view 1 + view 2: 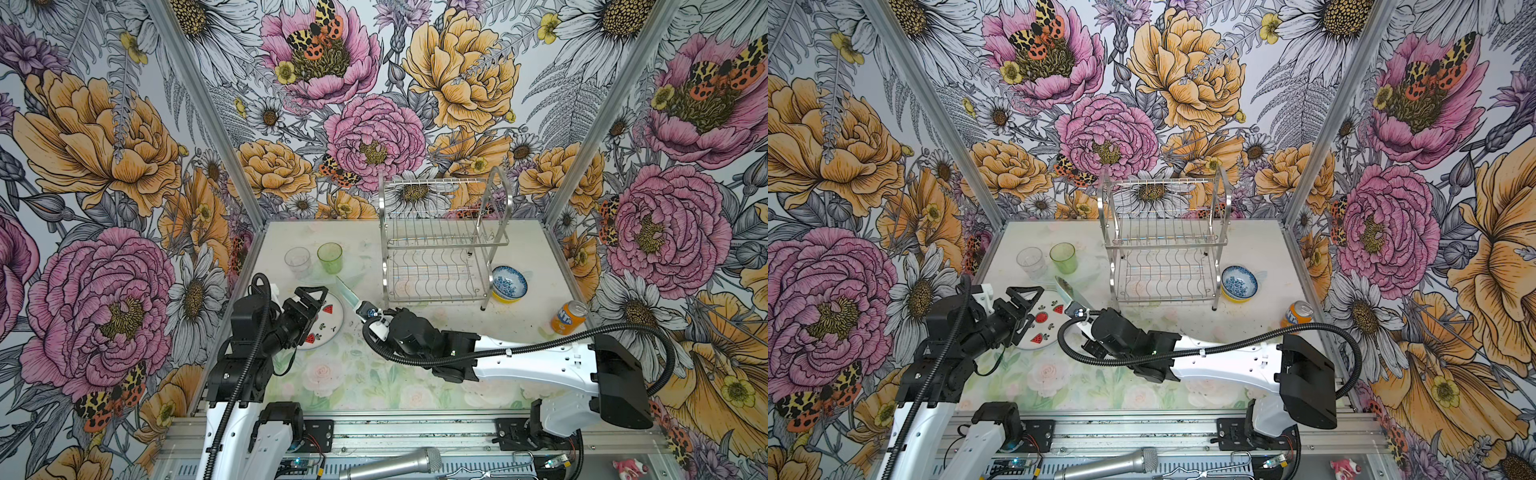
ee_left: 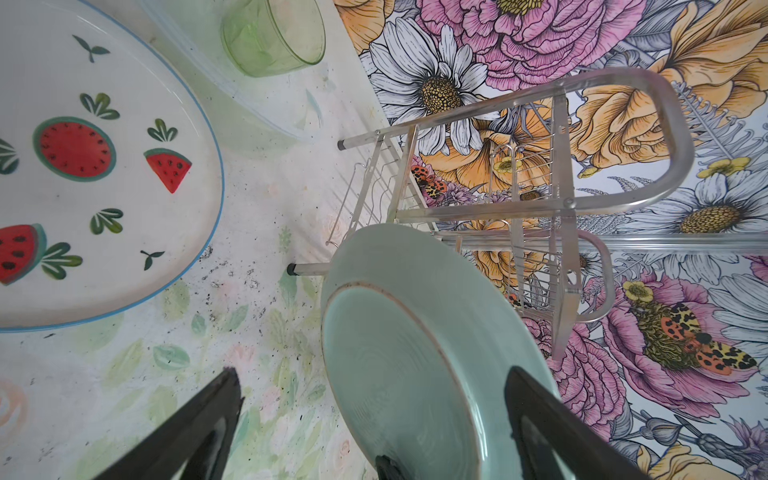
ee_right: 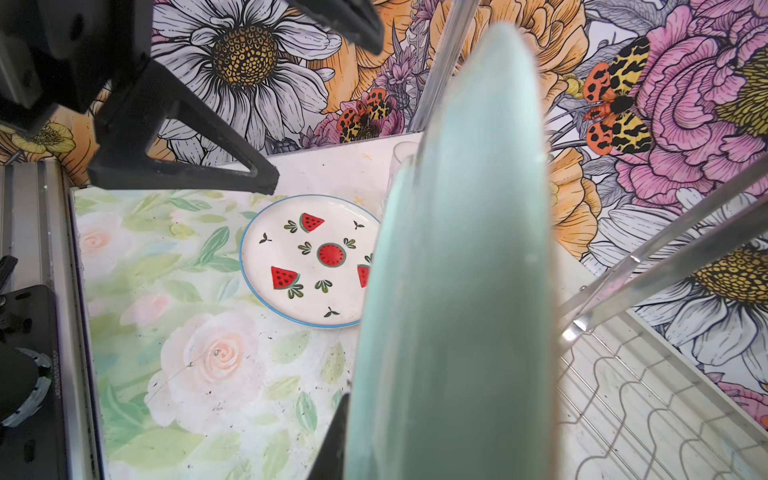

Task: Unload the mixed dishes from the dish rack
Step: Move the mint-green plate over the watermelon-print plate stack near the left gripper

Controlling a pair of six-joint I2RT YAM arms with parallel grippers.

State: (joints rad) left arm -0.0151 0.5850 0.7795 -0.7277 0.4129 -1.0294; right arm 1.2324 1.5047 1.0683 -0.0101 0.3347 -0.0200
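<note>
The tabletop carries nearly everything now. The dish rack stands at its far side with both wire tiers bare in both top views, so the unloading looks close to done.

The white watermelon plate lies flat near the left edge, face up, a stable resting place well clear of the rack. The pale green plate is the one dish not set down. It hangs on edge and tilted, in the air between the watermelon plate and the rack's near corner. The right gripper has its jaws pinching the plate's rim. That edge grip suits a plate lifted from a slot, but I judge it awkward for laying the plate flat.

The left gripper hovers over the watermelon plate with its jaws spread wide. In the left wrist view the green plate lies between them (contact cannot be made out), so a handover or a steadying hold seems the purpose.

The blue-and-white patterned bowl is nested in the yellow bowl just right of the rack, which saves room. The green tumbler and the clear glass stand upright side by side at the far left, out of the arms' way. The orange soda can stands apart near the right edge and is no dish.
</note>
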